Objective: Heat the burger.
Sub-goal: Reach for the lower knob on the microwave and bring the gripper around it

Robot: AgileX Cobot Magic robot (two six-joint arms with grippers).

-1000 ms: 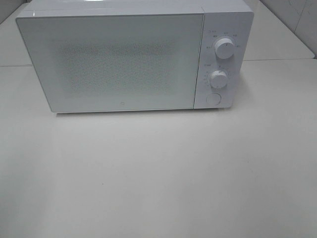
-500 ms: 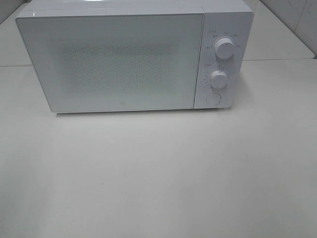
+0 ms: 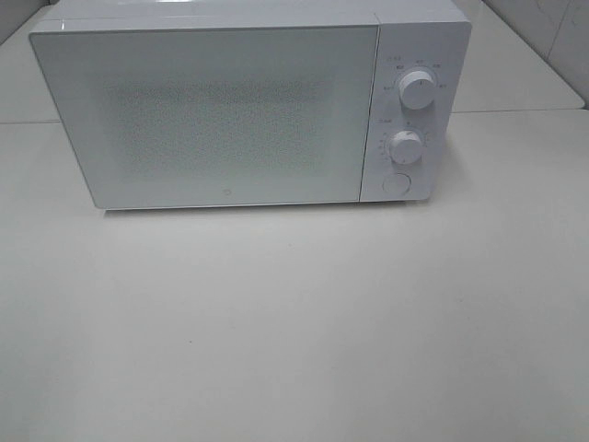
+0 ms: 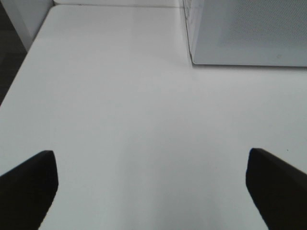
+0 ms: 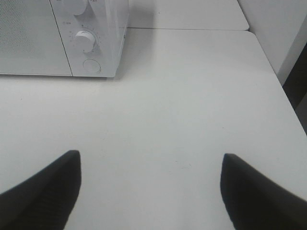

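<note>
The burger is out of view in all three views. A white microwave (image 3: 248,106) stands at the back of the table with its door (image 3: 207,115) shut. Its two dials (image 3: 419,90) and a round button (image 3: 397,184) are on its right panel. My left gripper (image 4: 151,184) is open over bare table near the microwave's left front corner (image 4: 192,60). My right gripper (image 5: 151,184) is open over bare table near the microwave's right front corner (image 5: 108,74), with nothing between its fingers. Neither arm shows in the high view.
The white table (image 3: 294,322) stretches in front of the microwave. Its left edge (image 4: 26,52) shows in the left wrist view and its right edge (image 5: 276,72) in the right wrist view. A seam (image 3: 515,111) joins a second table behind.
</note>
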